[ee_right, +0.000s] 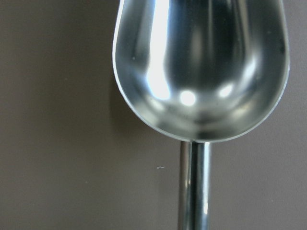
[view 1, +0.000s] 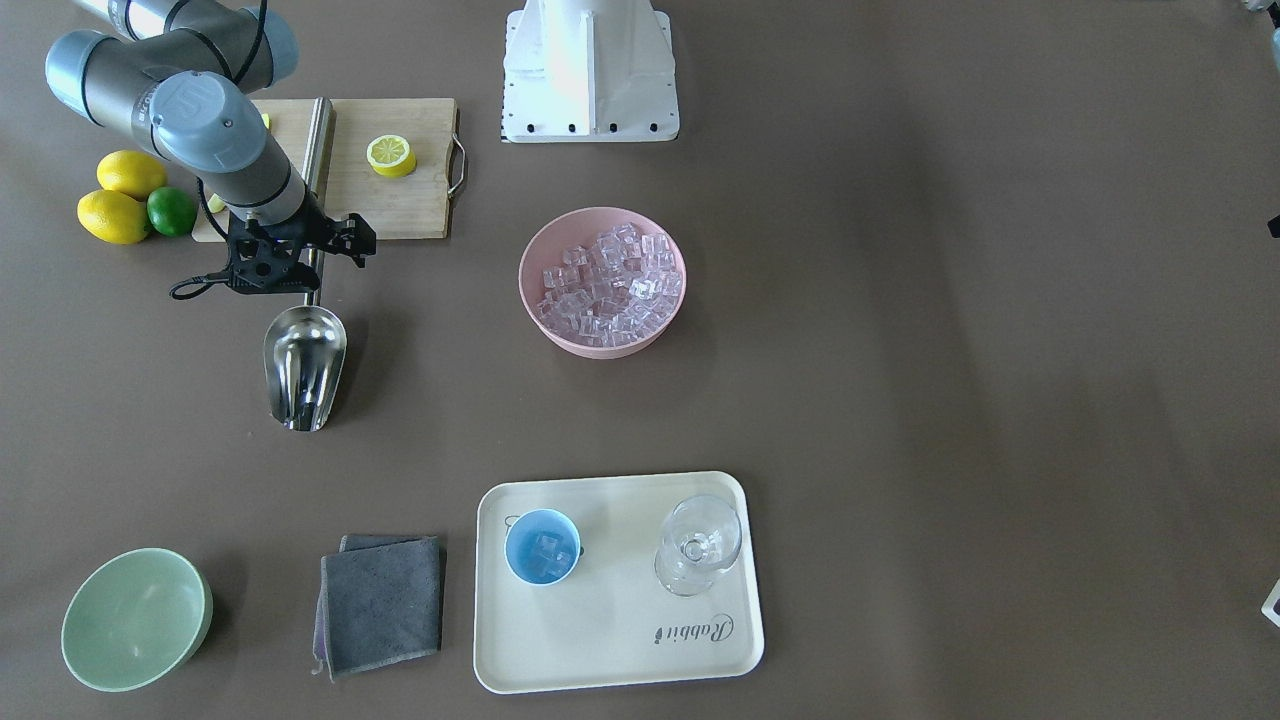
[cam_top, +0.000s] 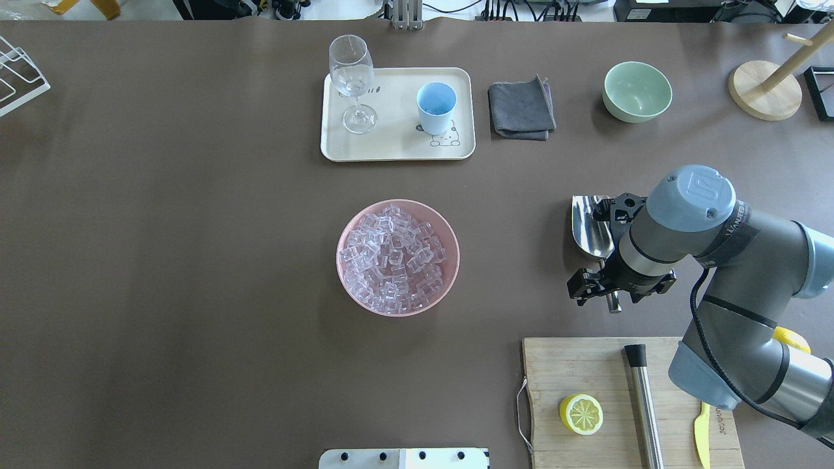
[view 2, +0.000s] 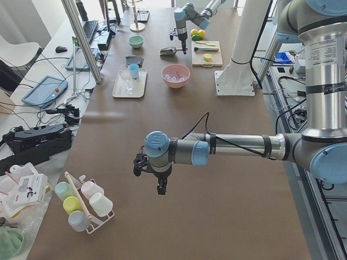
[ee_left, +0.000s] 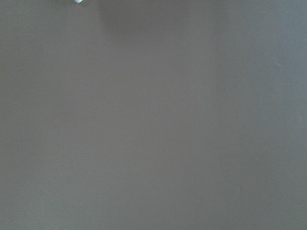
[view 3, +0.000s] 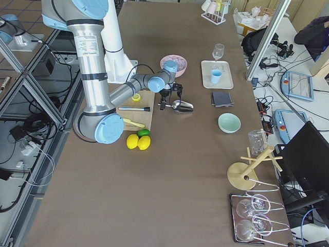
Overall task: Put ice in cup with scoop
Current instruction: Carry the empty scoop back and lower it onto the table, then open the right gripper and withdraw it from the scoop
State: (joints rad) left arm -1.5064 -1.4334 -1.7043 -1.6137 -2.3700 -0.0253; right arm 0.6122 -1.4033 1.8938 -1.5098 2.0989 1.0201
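The steel scoop (view 1: 305, 365) lies on the brown table, its empty trough (ee_right: 201, 67) filling the right wrist view. My right gripper (view 1: 290, 262) hangs over the scoop's slim handle (cam_top: 612, 301), open, with a finger on either side of it. The ice (view 1: 610, 285) fills a pink bowl (cam_top: 449, 286) at mid-table. On a cream tray (view 1: 620, 640) stands the light-blue cup (view 1: 541, 546), with a few cubes in it. My left gripper (view 2: 161, 189) hovers over bare table far from these; whether it is open or shut I cannot tell.
A stemmed glass (view 1: 698, 545) shares the tray with the cup. A grey cloth (view 1: 382, 603) and a green bowl (view 1: 135, 620) lie beside the tray. Behind the right gripper are a cutting board (view 1: 400, 205) with half a lemon, a steel cylinder (cam_top: 645, 404), and whole citrus (view 1: 130, 195).
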